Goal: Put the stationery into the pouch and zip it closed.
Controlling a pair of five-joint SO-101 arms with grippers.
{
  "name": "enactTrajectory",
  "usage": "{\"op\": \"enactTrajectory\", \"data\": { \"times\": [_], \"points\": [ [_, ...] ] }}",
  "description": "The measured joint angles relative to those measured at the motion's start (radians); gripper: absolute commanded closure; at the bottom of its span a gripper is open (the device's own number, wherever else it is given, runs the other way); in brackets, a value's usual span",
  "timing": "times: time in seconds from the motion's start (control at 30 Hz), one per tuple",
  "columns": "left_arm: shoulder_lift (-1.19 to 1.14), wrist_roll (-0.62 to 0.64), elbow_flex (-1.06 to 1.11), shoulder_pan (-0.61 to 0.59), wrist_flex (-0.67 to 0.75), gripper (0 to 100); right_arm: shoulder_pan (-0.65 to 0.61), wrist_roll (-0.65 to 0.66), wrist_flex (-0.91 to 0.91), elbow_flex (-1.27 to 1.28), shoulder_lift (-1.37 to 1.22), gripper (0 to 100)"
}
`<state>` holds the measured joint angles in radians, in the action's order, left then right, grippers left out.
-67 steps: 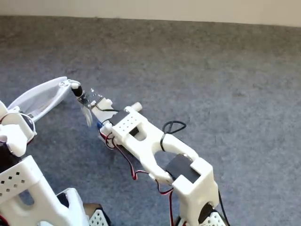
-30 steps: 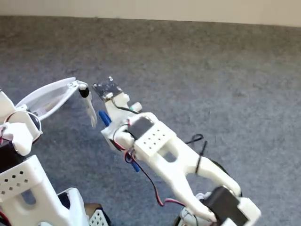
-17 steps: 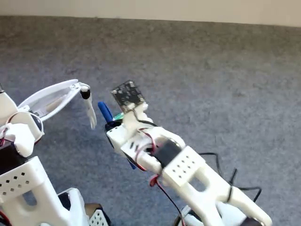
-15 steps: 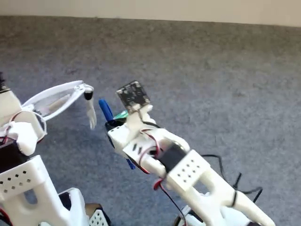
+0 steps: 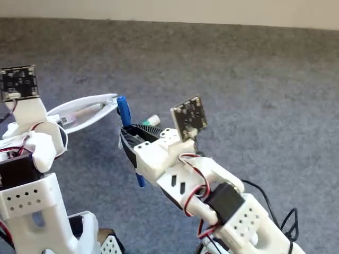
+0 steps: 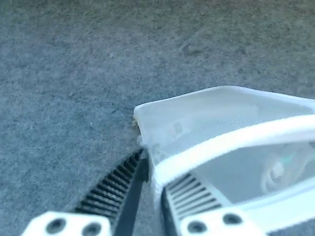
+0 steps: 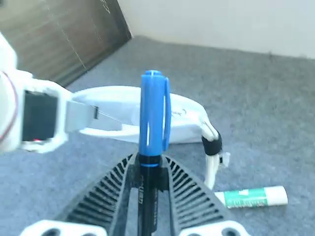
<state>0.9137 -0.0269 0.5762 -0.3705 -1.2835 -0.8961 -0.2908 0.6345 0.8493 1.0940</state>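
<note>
You're holding a blue capped pen (image 7: 154, 113) upright, its middle clamped in the right jaws, just beside the white mesh pouch (image 7: 110, 105). The left jaws are gripping the pouch's rim, while a green-and-white glue stick (image 7: 251, 196) is lying on the carpet (image 5: 238, 79) nearby.

We find the translucent white mesh pouch (image 6: 216, 115) cut off at the left wrist view's edge, its contents blurred, and the green-and-white glue stick (image 5: 151, 120) half hidden behind the right arm (image 5: 183, 172).

A carpeted indoor room
Grey carpet (image 5: 254, 79) is spreading everywhere, and a pale wall (image 5: 212, 10) is running along the top edge.
</note>
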Motion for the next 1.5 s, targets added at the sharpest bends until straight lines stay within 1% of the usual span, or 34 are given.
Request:
{"op": "enactTrajectory", "data": {
  "times": [0.07,0.23,0.43,0.6,0.73,0.93,1.03,1.27,1.5],
  "points": [
    [0.000,0.000,0.000,0.014,0.000,99,-0.031,0.000,-0.014,0.000,0.035,99.4],
    [0.000,0.000,0.000,0.020,0.000,99,-0.133,0.000,-0.199,0.015,0.097,99.4],
    [0.000,0.000,0.000,0.020,0.000,99,-0.180,0.130,-0.453,0.086,0.101,99.4],
    [0.000,0.000,0.000,0.020,0.000,99,-0.180,0.199,-0.681,0.137,0.101,99.4],
    [0.000,0.000,0.000,0.020,0.000,99,-0.180,0.236,-0.796,0.143,0.087,99.4],
    [0.000,0.000,0.000,0.020,0.000,99,-0.180,0.368,-0.942,0.143,-0.048,99.4],
    [0.000,0.000,0.000,0.020,0.000,99,-0.169,0.408,-1.040,0.143,-0.124,99.4],
    [0.000,0.000,0.000,0.020,0.000,99,-0.080,0.419,-1.298,0.143,-0.287,99.4],
    [0.000,0.000,0.000,0.020,0.000,99,-0.057,0.419,-1.455,0.143,-0.450,99.4]
  ]
}}
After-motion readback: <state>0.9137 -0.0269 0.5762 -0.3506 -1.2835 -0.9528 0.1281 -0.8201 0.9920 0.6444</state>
